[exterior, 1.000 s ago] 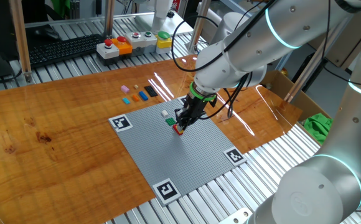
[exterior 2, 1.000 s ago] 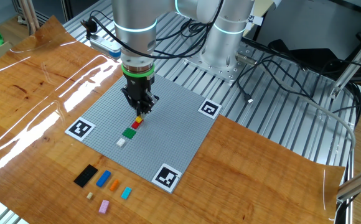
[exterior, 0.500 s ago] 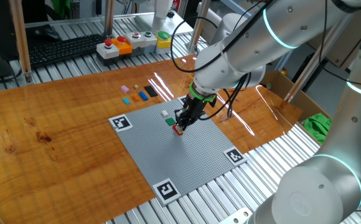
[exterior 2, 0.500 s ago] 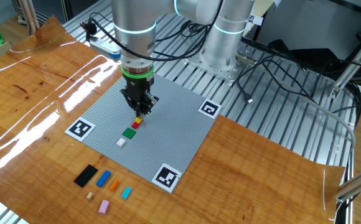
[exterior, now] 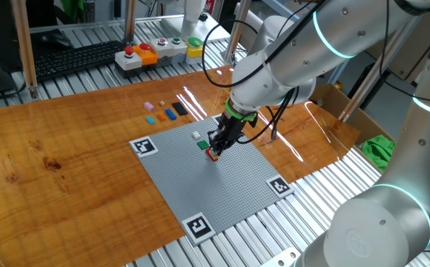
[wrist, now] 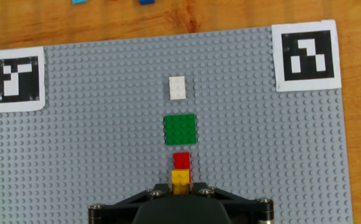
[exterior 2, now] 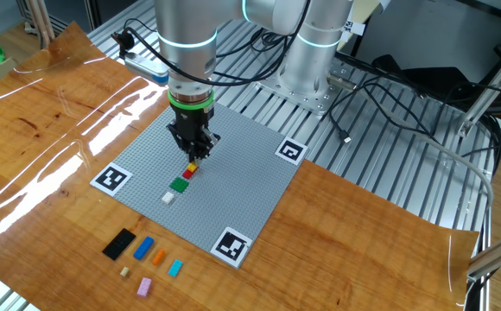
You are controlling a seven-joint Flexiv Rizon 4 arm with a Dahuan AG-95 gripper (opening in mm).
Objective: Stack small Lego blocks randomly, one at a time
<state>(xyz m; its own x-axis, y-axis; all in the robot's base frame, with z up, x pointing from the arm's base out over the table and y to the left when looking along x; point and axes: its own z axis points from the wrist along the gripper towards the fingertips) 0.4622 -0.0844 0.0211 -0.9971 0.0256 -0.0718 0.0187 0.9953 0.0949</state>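
My gripper [wrist: 180,188] is shut on a small yellow Lego block [wrist: 180,180], held low over the grey baseplate [wrist: 75,162]. The yellow block sits on top of the near end of a red block [wrist: 182,160]. Beyond these, in a line, lie a green block [wrist: 180,129] and a white block [wrist: 178,88]. In the fixed views the gripper [exterior 2: 194,159] points straight down at the plate's middle, with the yellow block [exterior 2: 193,164] at its tips. Loose on the wood are black [exterior 2: 119,244], blue [exterior 2: 143,248], orange [exterior 2: 158,256], cyan [exterior 2: 175,268] and pink [exterior 2: 144,286] blocks.
Black-and-white marker tags [exterior 2: 110,179] [exterior 2: 291,151] [exterior 2: 231,245] mark the plate's corners. A box of push buttons [exterior: 156,50] and a keyboard [exterior: 74,58] stand at the back. Cables [exterior 2: 380,86] trail beside the arm's base, and a green cloth [exterior: 380,148] lies off the table.
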